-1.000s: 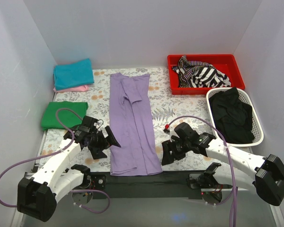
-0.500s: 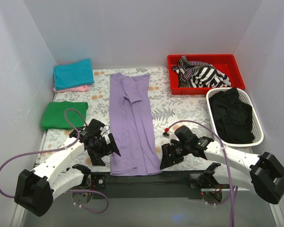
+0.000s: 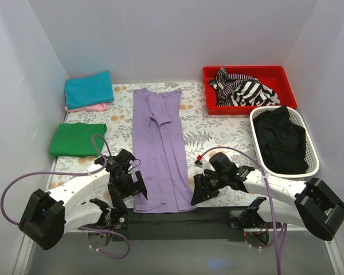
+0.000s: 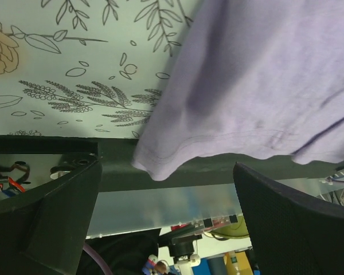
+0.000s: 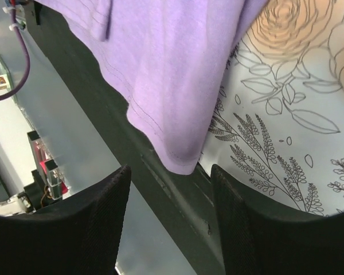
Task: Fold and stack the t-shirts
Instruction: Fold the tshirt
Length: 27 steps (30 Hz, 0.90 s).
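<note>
Hem corners of the lavender t-shirt [image 3: 160,143], laid lengthwise on the floral mat [image 3: 218,134], face the wide-spread left gripper [image 3: 135,192] and the seemingly narrower, empty right gripper [image 3: 198,193], so both should bite deep and together.

Plain lavender-purple t-shirt [image 3: 160,149]. Teal t-shirt [image 3: 89,89], pink t-shirt [image 3: 100,106], green t-shirt [image 3: 75,138] (all plain). Worktop [image 3: 218,129] white with grey leaf and tan rose print. Red bin [image 3: 246,70], black-and-white striped cloth [image 3: 246,90]; white basket [image 3: 313,156], black cloth [image 3: 282,140].
</note>
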Each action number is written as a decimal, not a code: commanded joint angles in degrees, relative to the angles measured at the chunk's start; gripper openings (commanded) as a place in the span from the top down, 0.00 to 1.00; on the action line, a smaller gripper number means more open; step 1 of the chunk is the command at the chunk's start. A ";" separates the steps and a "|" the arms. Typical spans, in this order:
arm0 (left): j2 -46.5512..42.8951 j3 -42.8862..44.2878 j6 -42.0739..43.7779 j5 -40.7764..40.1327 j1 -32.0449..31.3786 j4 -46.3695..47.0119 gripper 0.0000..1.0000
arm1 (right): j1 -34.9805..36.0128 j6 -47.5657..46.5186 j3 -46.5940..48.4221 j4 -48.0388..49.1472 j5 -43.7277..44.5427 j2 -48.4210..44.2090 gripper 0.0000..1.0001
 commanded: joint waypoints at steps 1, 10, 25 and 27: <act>1.04 -0.90 -1.88 1.31 -0.75 0.32 0.02 | 1.48 1.74 -0.80 2.29 -0.66 1.86 0.37; 0.96 -0.72 -5.39 -1.15 -1.98 6.55 0.22 | 5.44 0.77 0.61 3.17 7.60 5.99 0.40; -3.26 -7.05 -11.28 -5.02 -5.06 11.75 0.47 | 5.53 0.24 -0.44 6.51 8.49 9.43 0.40; -4.23 -6.88 -11.90 -5.20 -5.41 10.79 0.49 | 5.62 0.51 -0.62 6.34 8.84 9.43 0.40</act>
